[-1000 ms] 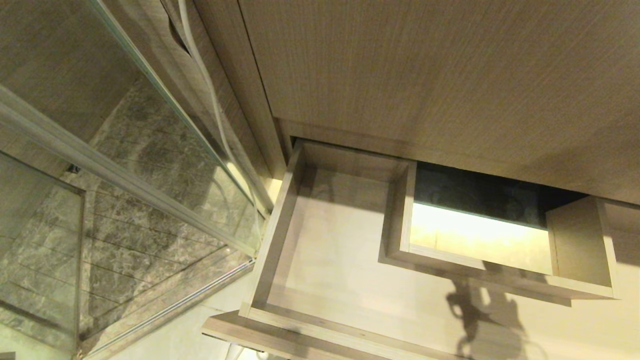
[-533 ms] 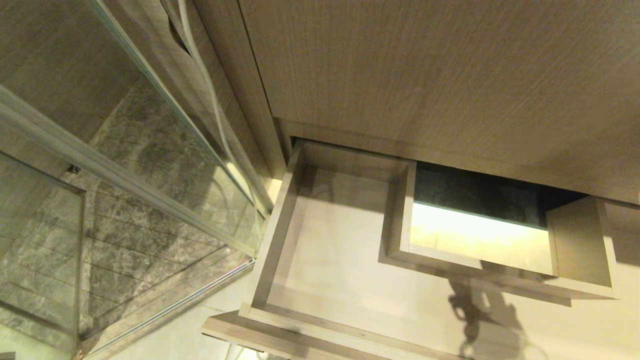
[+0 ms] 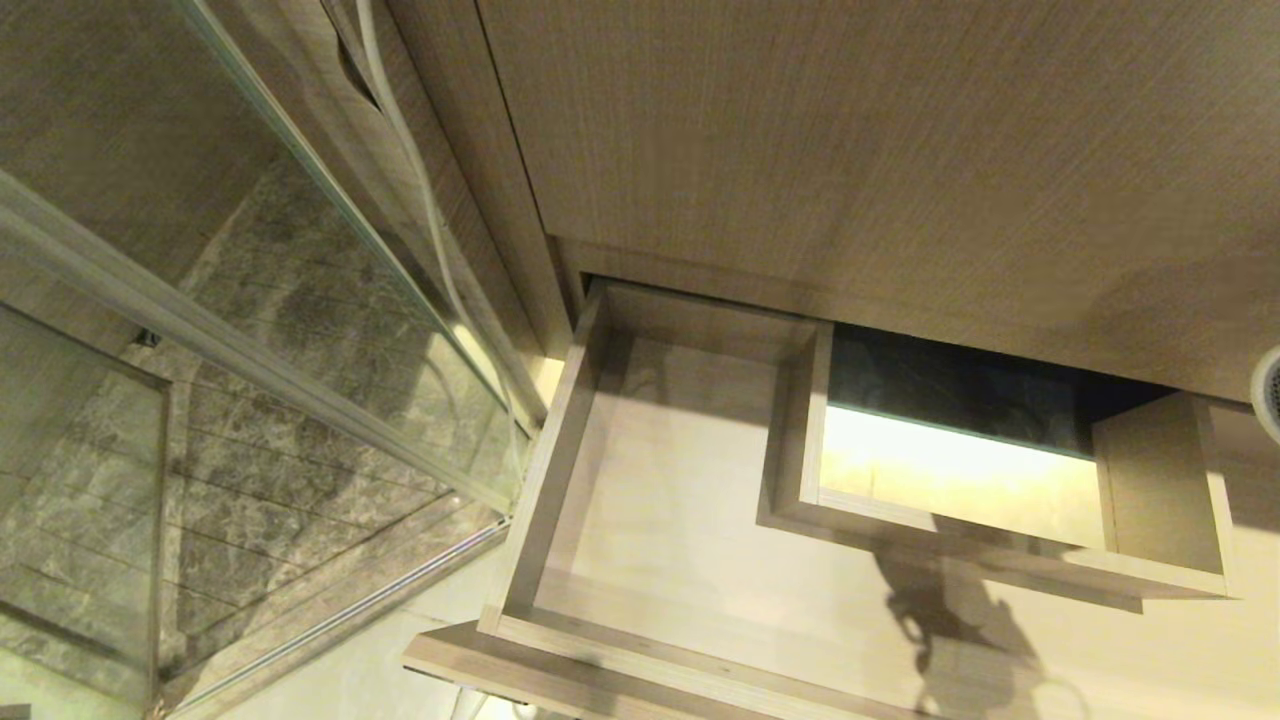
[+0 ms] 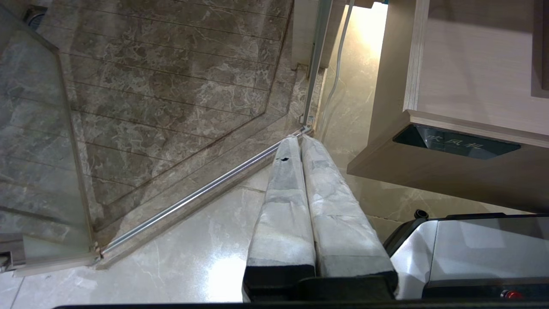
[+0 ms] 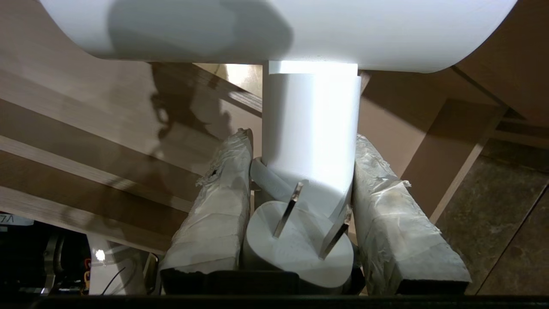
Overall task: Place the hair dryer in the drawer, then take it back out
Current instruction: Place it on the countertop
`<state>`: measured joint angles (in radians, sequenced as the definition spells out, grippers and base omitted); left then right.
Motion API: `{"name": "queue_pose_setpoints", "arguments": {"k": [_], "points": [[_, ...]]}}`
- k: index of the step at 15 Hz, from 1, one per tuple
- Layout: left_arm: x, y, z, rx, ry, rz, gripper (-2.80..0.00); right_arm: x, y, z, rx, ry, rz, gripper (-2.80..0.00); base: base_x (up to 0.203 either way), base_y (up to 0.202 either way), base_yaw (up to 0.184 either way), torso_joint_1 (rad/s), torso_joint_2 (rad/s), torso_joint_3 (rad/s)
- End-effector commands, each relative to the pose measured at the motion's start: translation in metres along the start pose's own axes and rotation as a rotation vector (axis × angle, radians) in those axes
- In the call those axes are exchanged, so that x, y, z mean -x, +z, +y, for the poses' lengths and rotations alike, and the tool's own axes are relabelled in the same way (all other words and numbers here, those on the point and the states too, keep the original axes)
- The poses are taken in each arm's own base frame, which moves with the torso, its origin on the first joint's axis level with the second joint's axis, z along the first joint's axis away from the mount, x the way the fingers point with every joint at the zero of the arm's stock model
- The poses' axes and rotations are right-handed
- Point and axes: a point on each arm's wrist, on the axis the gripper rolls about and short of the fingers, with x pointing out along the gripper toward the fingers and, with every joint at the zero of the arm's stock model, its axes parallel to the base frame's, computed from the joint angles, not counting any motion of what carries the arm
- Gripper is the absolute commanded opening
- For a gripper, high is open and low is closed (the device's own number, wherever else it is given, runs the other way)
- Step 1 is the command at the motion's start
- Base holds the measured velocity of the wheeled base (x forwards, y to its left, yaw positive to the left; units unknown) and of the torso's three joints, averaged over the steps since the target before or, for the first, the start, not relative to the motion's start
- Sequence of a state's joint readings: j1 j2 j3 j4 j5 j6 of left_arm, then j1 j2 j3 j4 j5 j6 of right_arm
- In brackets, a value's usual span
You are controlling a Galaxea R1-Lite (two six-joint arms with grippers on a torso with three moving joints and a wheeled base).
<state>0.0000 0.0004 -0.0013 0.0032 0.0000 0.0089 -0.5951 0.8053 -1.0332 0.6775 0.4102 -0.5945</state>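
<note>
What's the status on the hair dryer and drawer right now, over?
Right gripper shut on hair dryer handle, above the open drawer. Left gripper shut, parked low over floor. Nothing lying in drawer.

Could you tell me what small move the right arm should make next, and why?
Probably carry on inward over the open drawer and lower. The right gripper is shut on the hair dryer by its handle, with the plug tucked between the fingers, and the dryer only shows at the head view's right edge; the drawer floor is bare.

Glass shower partition, grey marble floor, wood-grain cabinet.
</note>
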Motion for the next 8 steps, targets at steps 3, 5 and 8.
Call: {"name": "queue_pose_setpoints", "arguments": {"k": [3,5,8], "points": [[0.0001,0.0001,0.0000,0.000,0.000,-0.001,-2.80,0.0000,-0.0002,0.0002,0.004,0.001,-0.003,-2.80,0.000,0.000,0.000,0.000,0.00,0.000],[0.0000,0.0001,0.0000,0.000,0.000,-0.001,-2.80,0.0003,-0.0009,0.0008,0.005,0.001,-0.003,-2.80,0.000,0.000,0.000,0.000,0.00,0.000],[0.0001,0.0001,0.0000,0.000,0.000,-0.001,-2.80,0.0024,-0.0015,0.0024,0.008,-0.002,-0.010,-2.80,0.000,0.000,0.000,0.000,0.00,0.000]]}}
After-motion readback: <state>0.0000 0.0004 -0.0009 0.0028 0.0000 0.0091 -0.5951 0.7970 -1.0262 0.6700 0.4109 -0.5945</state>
